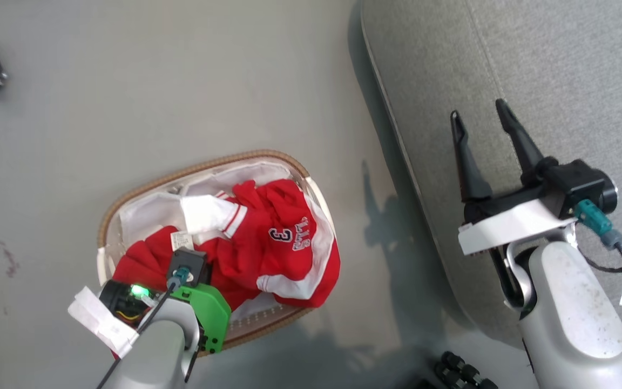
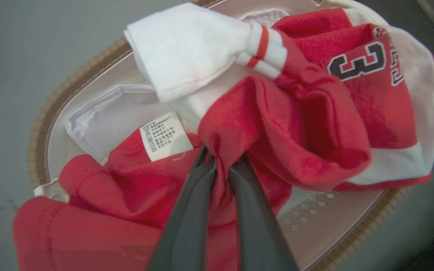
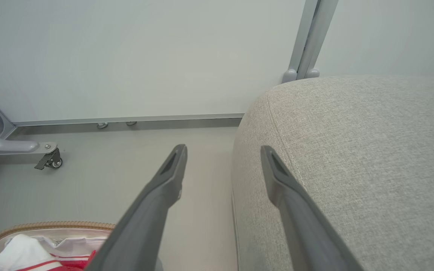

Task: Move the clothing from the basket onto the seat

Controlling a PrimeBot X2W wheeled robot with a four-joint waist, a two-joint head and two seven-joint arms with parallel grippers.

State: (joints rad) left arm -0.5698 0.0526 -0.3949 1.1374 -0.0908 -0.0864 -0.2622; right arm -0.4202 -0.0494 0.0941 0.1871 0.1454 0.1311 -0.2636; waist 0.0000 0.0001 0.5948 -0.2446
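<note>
- In the basket (image 1: 203,167), near side: left gripper (image 2: 222,160), nearly closed, pinched on a raised fold of the red clothing (image 1: 278,243).
- Between its two dark fingers (image 2: 187,218): a narrow strip of red cloth, bunched up at the tips.
- Just beside the pinch, toward the basket's left: a white care label (image 2: 160,135), face up on red cloth.
- Rest of the clothing heaped in the basket over the white liner (image 2: 111,116).
- Number 3 and white-outlined letters toward the basket's right side.
- White sleeve with a red-striped cuff (image 2: 262,47) toward the basket's far rim.
- One white-trimmed edge draped over the basket's right rim.
- All visible clothing in or on the basket.
- Right of the basket, well apart from it: right gripper (image 1: 478,109), fingers spread wide, nothing between them, over the edge of the grey seat (image 1: 559,81).
- Basket on the grey floor (image 1: 181,81), with the seat to its right and a strip of floor between.
</note>
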